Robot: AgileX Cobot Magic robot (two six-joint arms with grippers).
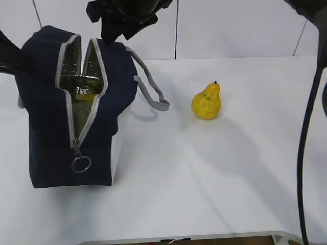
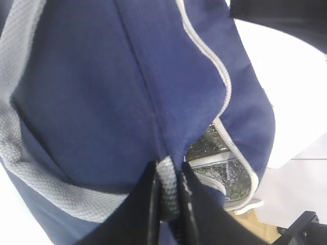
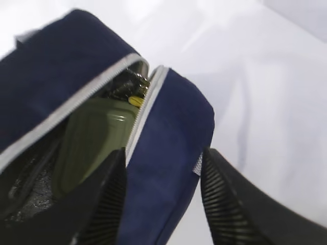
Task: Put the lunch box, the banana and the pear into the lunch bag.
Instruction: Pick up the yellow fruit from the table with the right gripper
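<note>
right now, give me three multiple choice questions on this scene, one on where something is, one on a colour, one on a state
1. Where is the pear?
A. inside the bag
B. on the table, right of the bag
C. in a gripper

2. What colour is the lunch bag's zipper tape?
A. grey
B. red
C. black

3. What state is the bag's zipper in?
A. fully closed
B. open, lining showing
C. torn off

Answers:
1. B, the pear stands alone on the white table, apart from the bag.
2. A, pale grey tape edges the navy opening.
3. B, the gap shows silver lining and a green lid inside, while the left gripper pinches the grey handle.
</note>
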